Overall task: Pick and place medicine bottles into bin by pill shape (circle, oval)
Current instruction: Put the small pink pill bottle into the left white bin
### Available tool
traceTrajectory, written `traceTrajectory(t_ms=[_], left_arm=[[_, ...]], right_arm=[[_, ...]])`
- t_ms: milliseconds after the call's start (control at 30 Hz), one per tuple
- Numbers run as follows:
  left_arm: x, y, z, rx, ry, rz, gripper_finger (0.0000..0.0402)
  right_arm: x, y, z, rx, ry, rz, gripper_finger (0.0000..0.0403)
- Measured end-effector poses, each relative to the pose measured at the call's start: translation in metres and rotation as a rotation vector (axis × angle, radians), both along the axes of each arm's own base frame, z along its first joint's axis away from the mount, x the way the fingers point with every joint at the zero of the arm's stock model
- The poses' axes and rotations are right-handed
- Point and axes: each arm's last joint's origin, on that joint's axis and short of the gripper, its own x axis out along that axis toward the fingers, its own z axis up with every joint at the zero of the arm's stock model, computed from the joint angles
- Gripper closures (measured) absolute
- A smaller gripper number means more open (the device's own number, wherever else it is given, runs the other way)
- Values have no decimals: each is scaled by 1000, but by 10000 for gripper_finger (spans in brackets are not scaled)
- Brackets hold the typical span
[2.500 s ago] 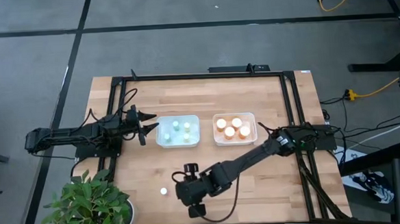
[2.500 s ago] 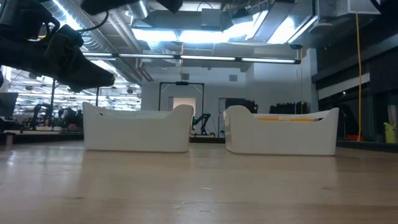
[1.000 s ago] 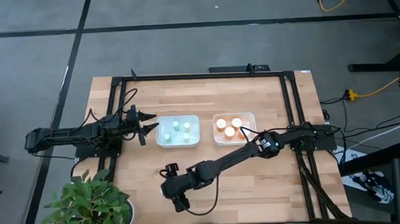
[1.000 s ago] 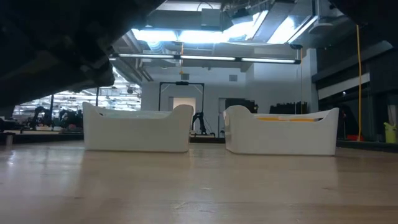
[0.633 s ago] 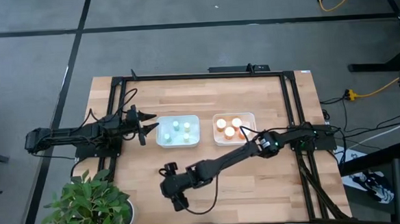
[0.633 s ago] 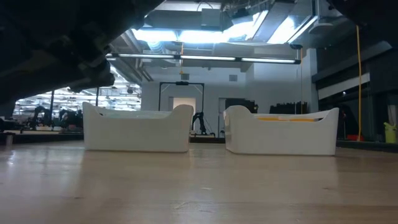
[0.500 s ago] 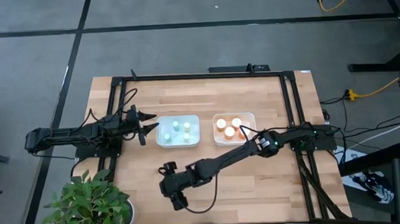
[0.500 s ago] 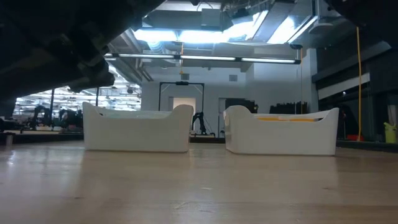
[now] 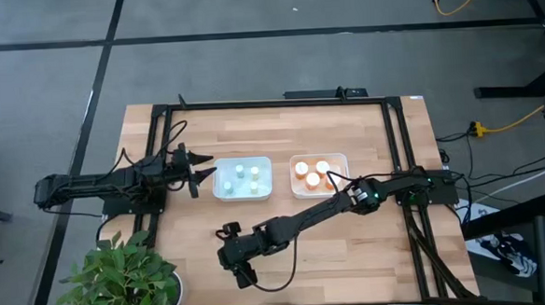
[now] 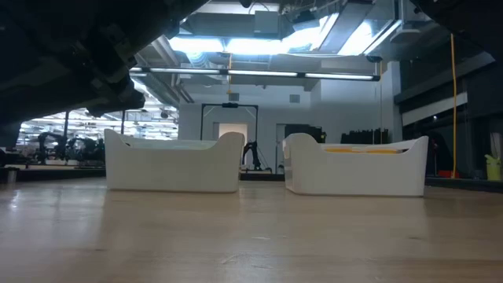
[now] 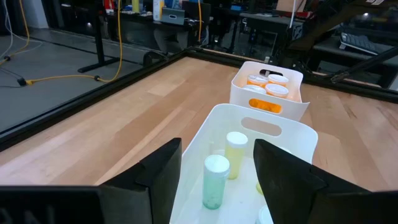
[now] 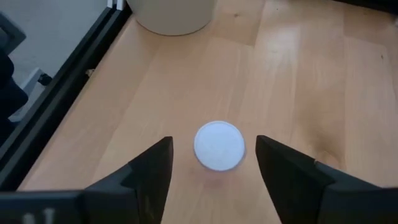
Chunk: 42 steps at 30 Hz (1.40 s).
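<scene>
One small bottle with a white cap [image 12: 219,144] stands upright on the wooden table near its near-left part. My right gripper [image 12: 213,163] hangs over it, pointing down and open, one finger on either side of the cap with a gap on both sides; in the high view the gripper [image 9: 232,263] hides the bottle. The left bin [image 9: 242,160] holds several pale bottles [image 11: 215,180]. The right bin [image 9: 318,156] holds orange bottles [image 11: 267,87]. My left gripper [image 9: 199,170] waits open at the left bin's left end.
A potted plant [image 9: 120,282] stands at the table's near-left corner; its white pot [image 12: 174,15] shows close to the bottle. A black frame rail [image 12: 74,93] runs along the table's edge beside the bottle. Both bins show side by side in the low view [image 10: 173,169].
My right gripper came from farther right toward the table's left edge and now stands over the small bottle; in the last second it has stayed almost still, its fingers open throughout.
</scene>
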Motion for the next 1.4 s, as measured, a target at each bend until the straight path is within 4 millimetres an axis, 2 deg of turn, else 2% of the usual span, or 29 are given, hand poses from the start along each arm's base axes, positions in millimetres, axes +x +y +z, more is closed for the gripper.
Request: traceTrajectory(t_ms=[167, 400, 733, 933, 1100, 1400], left_arm=[[0, 0, 0, 0, 0, 0, 208], [0, 0, 0, 0, 0, 0, 208], [0, 0, 0, 0, 0, 0, 208], [0, 0, 0, 0, 0, 0, 208], [0, 0, 0, 0, 0, 0, 208], [0, 0, 0, 2, 1, 0, 208]], right_arm=[[0, 0, 0, 1, 0, -1, 201], [0, 0, 0, 3, 0, -3, 219], [0, -1, 0, 12, 0, -14, 293], [1, -2, 7, -7, -6, -96, 300], [-3, -9, 25, -103, -20, -237, 301], [-31, -37, 93, -268, -62, -574, 334]])
